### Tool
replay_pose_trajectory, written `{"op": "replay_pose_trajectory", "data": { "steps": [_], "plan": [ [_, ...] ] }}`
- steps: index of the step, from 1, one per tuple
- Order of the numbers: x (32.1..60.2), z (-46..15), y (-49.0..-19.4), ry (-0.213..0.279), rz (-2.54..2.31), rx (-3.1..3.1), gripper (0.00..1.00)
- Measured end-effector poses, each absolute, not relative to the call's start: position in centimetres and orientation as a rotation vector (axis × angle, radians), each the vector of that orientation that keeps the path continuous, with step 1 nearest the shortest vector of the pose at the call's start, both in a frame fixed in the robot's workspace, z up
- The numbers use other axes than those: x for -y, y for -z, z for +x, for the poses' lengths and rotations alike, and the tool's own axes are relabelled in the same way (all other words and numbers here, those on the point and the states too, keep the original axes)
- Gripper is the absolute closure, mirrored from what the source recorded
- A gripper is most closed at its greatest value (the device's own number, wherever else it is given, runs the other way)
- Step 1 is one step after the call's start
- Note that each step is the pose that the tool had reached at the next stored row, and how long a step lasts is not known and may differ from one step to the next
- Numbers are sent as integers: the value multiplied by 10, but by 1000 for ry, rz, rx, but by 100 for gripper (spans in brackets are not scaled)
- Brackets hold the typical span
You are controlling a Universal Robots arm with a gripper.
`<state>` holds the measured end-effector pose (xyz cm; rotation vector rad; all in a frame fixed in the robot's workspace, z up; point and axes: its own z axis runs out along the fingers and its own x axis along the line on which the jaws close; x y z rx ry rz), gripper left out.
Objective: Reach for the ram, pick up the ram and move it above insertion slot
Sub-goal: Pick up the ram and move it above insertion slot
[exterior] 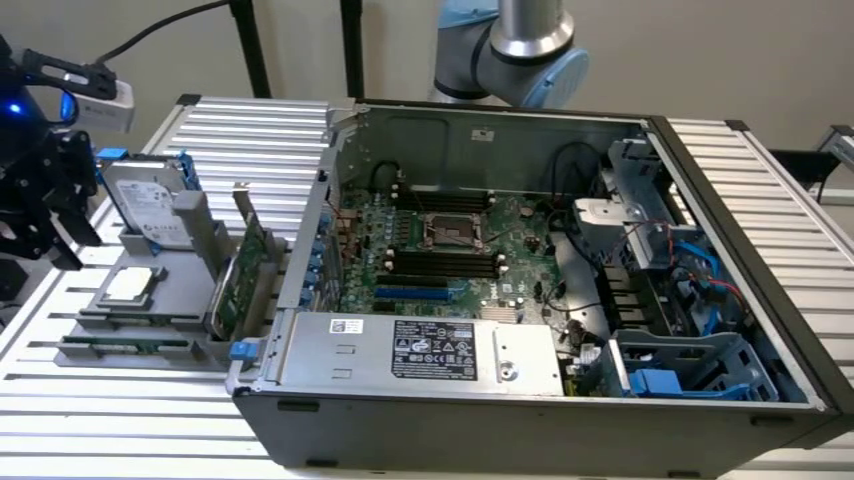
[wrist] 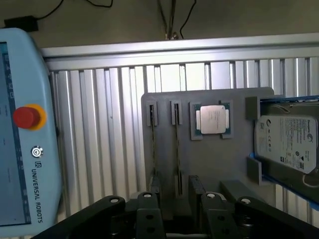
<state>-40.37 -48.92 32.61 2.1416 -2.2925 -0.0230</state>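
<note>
Item under inspection: the ram [wrist: 177, 149]. It stands on its long edge in a narrow slot of the grey fixture [wrist: 219, 164], seated at both ends. This leaves the upper edge free for a pinch across its thin faces. A second, parallel slot lies just beside it.

The end effector [wrist: 177, 211] hovers over the fixture's near end with fingers [wrist: 145, 201] partly open and nothing between them. The gap lines up with the ram's slot. No contact is evident, so the reach is judged incomplete.

Also on the fixture are a processor [wrist: 213, 119] in a square recess and a hard drive [wrist: 288, 144] held by corner blocks.

The fixture rests on the slatted surface [wrist: 99, 149], near the open computer case [exterior: 534, 420], whose memory slots [exterior: 441, 262] are exposed.
</note>
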Motion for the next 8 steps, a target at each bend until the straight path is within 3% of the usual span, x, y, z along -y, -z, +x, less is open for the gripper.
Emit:
{"op": "replay_pose_trajectory", "data": {
  "steps": [8],
  "plan": [
    [490,-404,-311,23,2146,2288,64]
  ]
}}
